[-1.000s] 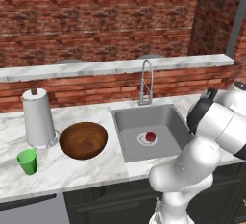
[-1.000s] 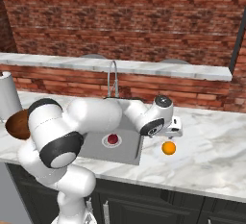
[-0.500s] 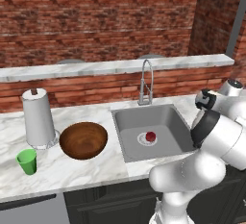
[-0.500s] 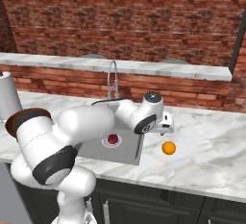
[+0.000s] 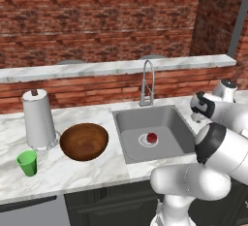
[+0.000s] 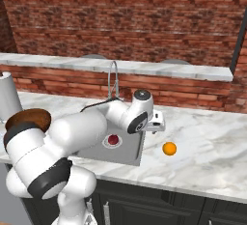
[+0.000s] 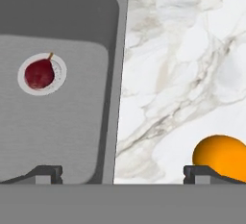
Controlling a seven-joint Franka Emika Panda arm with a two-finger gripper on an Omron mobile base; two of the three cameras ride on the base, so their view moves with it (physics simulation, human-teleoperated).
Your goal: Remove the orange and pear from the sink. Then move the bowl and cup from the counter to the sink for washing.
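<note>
Orange (image 7: 222, 155) by one fingertip (image 7: 202, 171)

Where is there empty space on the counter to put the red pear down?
Bare counter lies right of the sink, beyond the orange, with plenty of room for the pear. The strip in front of the sink is narrow. Left of the sink is crowded: bowl, cup and paper towel roll stand close together.
</note>
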